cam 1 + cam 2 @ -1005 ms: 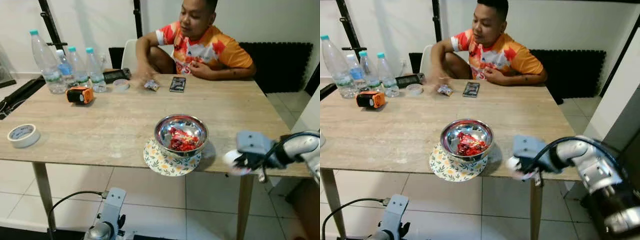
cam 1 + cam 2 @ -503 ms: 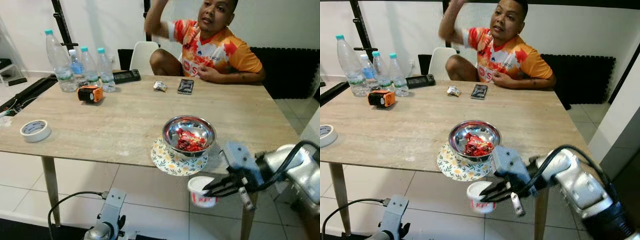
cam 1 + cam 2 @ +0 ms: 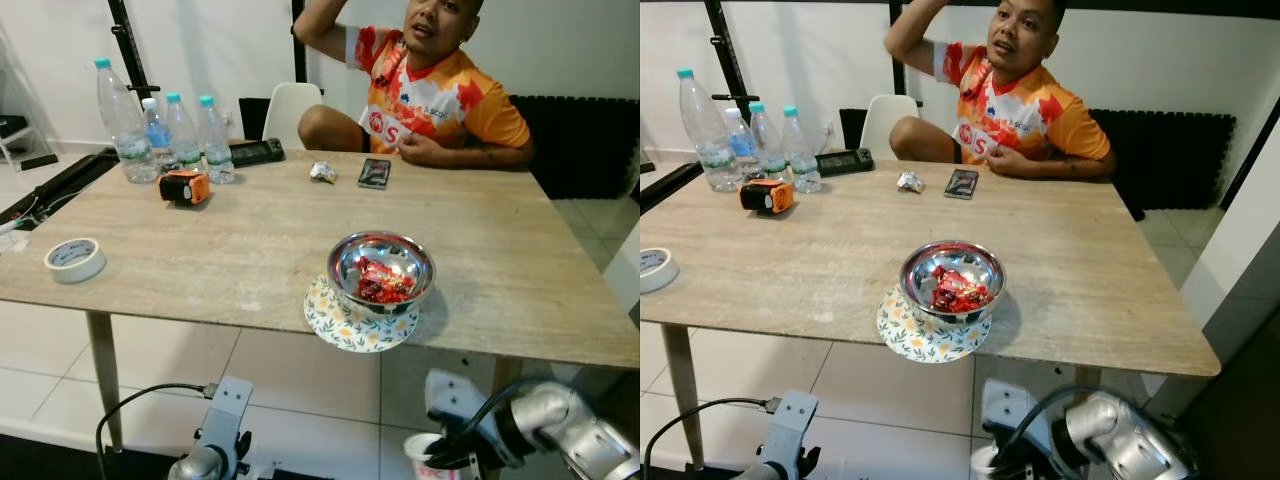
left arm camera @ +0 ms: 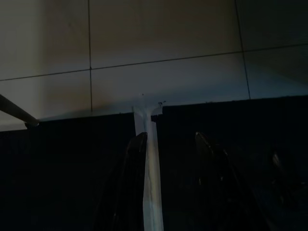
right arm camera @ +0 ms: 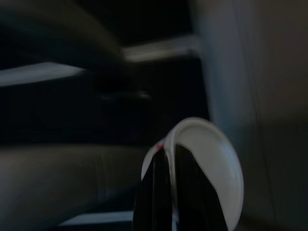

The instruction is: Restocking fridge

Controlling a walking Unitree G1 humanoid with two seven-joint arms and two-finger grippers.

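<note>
Left eye view: the right hand (image 3: 440,462) hangs low at the near right, below the worktop (image 3: 250,240) edge, closed on a white tub (image 3: 422,452) with red print. Risk: the tub is held at the rim only; a tilt or jolt while walking could let it slip or spill. The table leg (image 3: 505,372) stands close behind it and could be struck. Count on the worktop: four water bottles (image 3: 113,120), one steel bowl (image 3: 381,272) of red packets on one floral mat (image 3: 350,325), one tape roll (image 3: 74,259), one orange device (image 3: 186,186), one phone (image 3: 374,172), one wrapper (image 3: 322,172). One person (image 3: 435,90) sits at the far side.

Right eye view: the same tub (image 3: 984,462) sits at the bottom edge.

Left wrist view: the left hand (image 4: 168,183) hangs idle over floor tiles (image 4: 159,57), fingers apart, holding nothing.

Right wrist view: blurred; one black finger (image 5: 161,192) crosses the tub's rim (image 5: 211,144), the other lies outside.
</note>
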